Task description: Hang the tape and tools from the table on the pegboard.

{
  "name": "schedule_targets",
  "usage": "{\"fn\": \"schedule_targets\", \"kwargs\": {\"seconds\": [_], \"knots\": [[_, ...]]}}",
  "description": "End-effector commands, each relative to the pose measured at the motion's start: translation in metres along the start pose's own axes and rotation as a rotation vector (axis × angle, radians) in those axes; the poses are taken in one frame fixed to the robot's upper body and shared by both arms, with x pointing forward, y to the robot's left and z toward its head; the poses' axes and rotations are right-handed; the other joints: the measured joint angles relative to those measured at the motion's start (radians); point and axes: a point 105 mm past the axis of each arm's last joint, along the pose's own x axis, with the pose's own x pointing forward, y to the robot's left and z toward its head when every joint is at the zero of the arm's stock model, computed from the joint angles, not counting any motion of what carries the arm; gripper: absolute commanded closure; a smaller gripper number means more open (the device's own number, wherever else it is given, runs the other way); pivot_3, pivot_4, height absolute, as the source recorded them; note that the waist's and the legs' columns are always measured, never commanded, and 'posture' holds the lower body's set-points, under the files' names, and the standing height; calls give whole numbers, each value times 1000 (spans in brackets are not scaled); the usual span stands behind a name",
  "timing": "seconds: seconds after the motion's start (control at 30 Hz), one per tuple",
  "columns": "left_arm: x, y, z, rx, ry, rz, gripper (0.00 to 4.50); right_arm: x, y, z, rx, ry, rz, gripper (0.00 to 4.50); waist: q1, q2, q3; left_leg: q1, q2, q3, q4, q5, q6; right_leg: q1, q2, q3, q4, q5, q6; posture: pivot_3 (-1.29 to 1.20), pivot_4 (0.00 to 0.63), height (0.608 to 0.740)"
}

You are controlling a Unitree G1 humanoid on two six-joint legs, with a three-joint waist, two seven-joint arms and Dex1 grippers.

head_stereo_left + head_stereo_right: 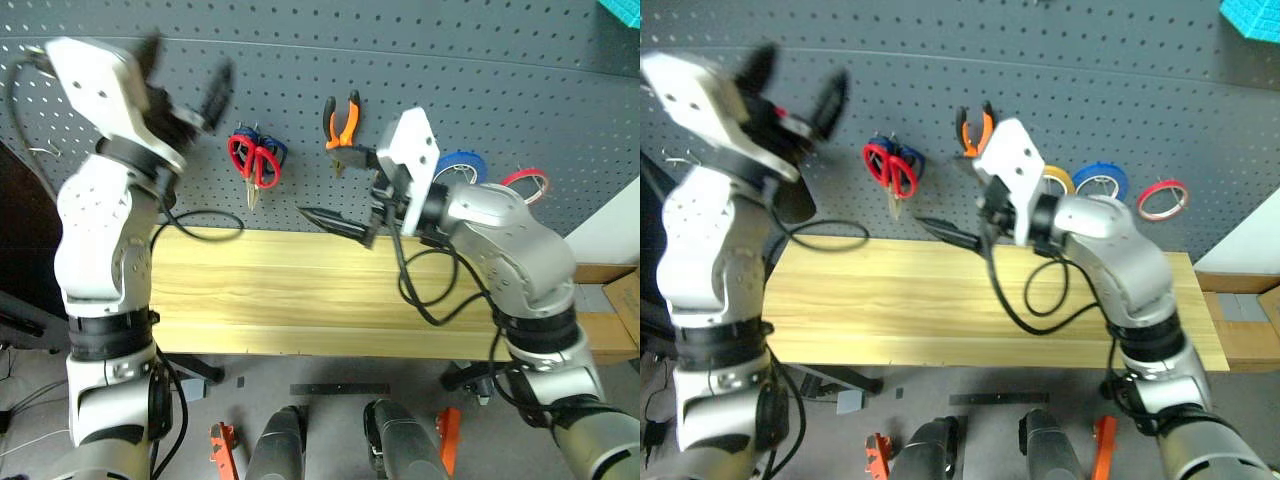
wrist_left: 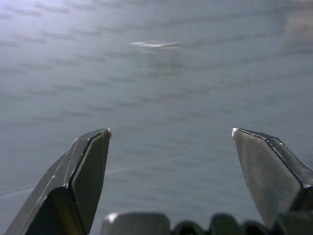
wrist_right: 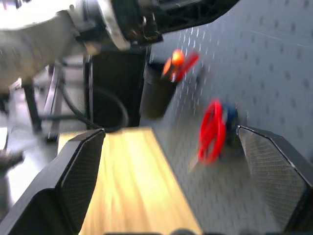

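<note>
Tape (image 1: pixel 1163 199), a light, thin, bendy ring best hooked through its hollow, hangs on the pegboard (image 1: pixel 1060 90) right of the pliers (image 1: pixel 976 130); left gripper (image 1: pixel 795 85) and right gripper (image 1: pixel 340 226) gape empty.

Red-handled scissors (image 1: pixel 255 160) hang on pegboard (image 1: pixel 420 60), blades down, overlapping blue-handled pair behind. Orange-handled pliers (image 1: pixel 342 122) hang on pegboard right of scissors, handles up. Red tape ring (image 1: pixel 525 184) on pegboard far right, past blue roll. Light wood counter (image 1: pixel 300 290) below board, top bare. Orange-handled screwdriver (image 3: pixel 178 62) blurred, in dark cup at board's left end.
</note>
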Motion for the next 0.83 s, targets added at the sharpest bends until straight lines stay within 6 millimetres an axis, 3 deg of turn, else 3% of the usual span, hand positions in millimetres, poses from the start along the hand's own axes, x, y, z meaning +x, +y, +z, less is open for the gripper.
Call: {"fn": "schedule_targets", "kwargs": {"seconds": [0.03, 0.2, 0.33, 0.47, 0.6, 0.67, 0.83], "knots": [[-16, -45, -17, -132, 112, -168, 224, -18, 8, 0, 31, 8, 21, 0, -6, 3, -3, 2, 0, 1, 0, 0, 0, 1, 0, 1, 1, 0, 0, -46, 127, 740], [-39, -60, -64, -103, 353, -84, 224, -39, 13, -43, 108, 135, -34, 0, -9, 9, -16, 15, -2, 2, 0, 0, 0, 14, 4, 3, 1, -1, 0, -42, 97, 740], [-60, -57, -98, -147, 441, 25, 224, -49, 16, -88, 175, 227, -135, 0, -8, 10, -40, 22, -2, 4, 0, 0, 0, 21, 7, 4, -1, -3, 3, -42, 74, 740], [-100, -44, -153, -186, 599, 202, 224, -61, 24, -142, 172, 338, -241, 0, -6, 15, -80, 35, -1, 4, -5, 0, 0, 37, 7, 4, -11, -4, 4, -47, 44, 740], [-154, -23, -204, -153, 721, 389, 224, -83, 6, -190, 159, 357, -552, 0, -8, 16, -114, 36, 1, 6, -5, 0, 0, 38, 10, 6, -15, -3, 3, -39, 15, 740], [-167, -19, -215, -128, 742, 445, 224, -92, 2, -200, 119, 352, -622, 0, -4, 16, -125, 36, 2, 7, -5, 0, 0, 38, 11, 7, -16, -3, 2, -40, 10, 740], [-194, -2, -230, -45, 772, 562, 224, -128, -17, -229, 202, 352, -861, 0, 4, 16, -142, 37, 2, 7, -4, 0, 1, 40, 12, 7, -16, -2, 1, -35, 0, 740]]}}
